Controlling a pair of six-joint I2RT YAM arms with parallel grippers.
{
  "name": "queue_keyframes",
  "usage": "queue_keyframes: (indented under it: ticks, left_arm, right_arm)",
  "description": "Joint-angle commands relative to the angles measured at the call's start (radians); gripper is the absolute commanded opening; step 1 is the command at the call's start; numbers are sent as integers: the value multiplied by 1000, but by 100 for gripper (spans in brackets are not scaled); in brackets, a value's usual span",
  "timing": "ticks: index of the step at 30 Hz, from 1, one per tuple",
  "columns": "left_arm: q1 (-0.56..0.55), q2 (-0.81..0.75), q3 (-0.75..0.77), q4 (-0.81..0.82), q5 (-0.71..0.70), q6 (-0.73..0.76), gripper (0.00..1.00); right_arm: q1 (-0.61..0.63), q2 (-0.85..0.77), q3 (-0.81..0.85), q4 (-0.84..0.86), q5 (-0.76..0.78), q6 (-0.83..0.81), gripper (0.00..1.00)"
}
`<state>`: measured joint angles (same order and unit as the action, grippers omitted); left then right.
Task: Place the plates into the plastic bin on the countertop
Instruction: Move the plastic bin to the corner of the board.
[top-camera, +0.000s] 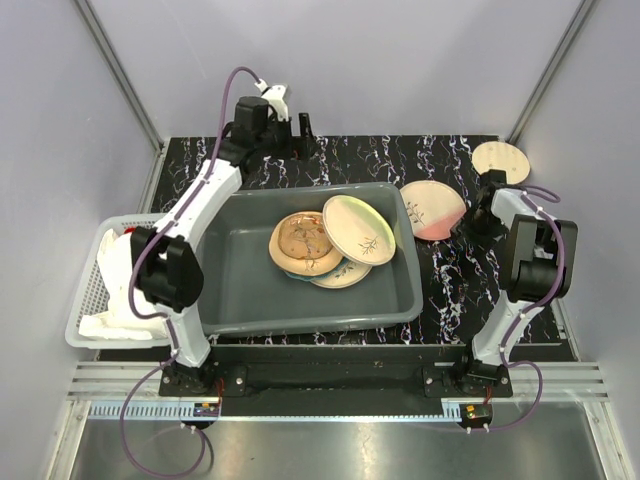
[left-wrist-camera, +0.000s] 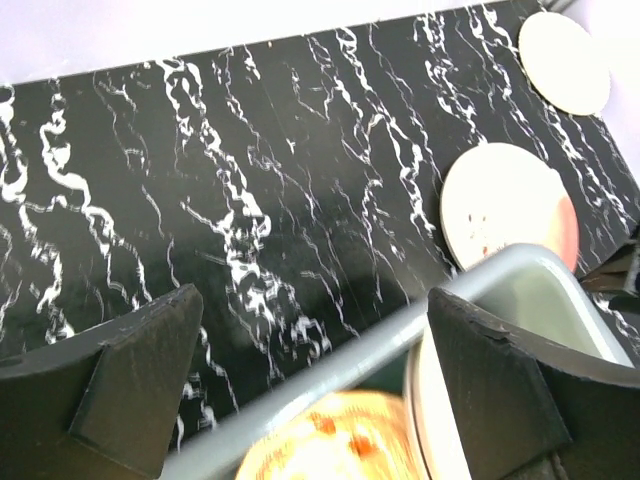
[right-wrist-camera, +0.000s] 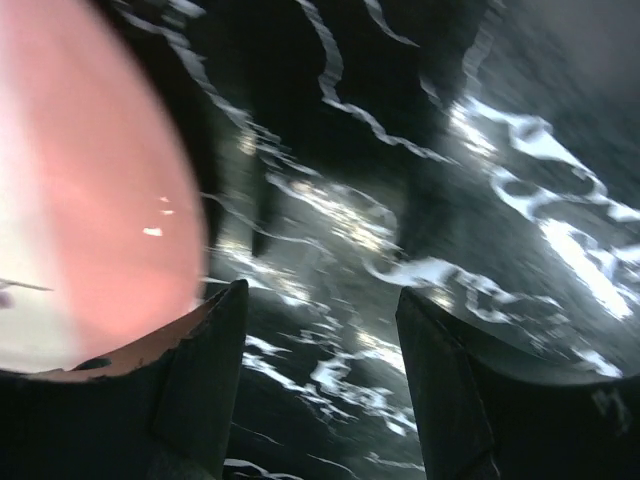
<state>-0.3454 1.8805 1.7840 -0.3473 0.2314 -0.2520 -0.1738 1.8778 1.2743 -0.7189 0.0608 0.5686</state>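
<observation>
The grey plastic bin stands mid-countertop and holds three plates: an orange patterned one, a cream one with a leaf sprig and one beneath them. A cream-and-pink plate lies on the black veined countertop right of the bin. A plain cream plate lies at the back right. My left gripper is open and empty above the bin's back rim. My right gripper is open and empty, low at the pink plate's right edge.
A white mesh basket with white cloth sits left of the bin. Grey walls close in the back and sides. In the left wrist view the pink plate and the cream plate lie beyond the bin.
</observation>
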Motion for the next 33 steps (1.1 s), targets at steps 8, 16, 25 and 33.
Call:
queue_keyframes:
  ticks: [8, 16, 25, 33]
  left_arm:
    - [0, -306, -273, -264, 86, -119, 99]
    - [0, -317, -411, -295, 166, -133, 99]
    - [51, -87, -298, -119, 69, -128, 99]
    - [82, 80, -192, 36, 20, -248, 99]
  right_arm:
    - [-3, -75, -27, -139, 90, 0, 68]
    - [-4, -52, -23, -129, 66, 13, 69]
    - [-4, -80, -26, -106, 62, 1, 69]
    - [-7, -89, -26, -93, 73, 1, 69]
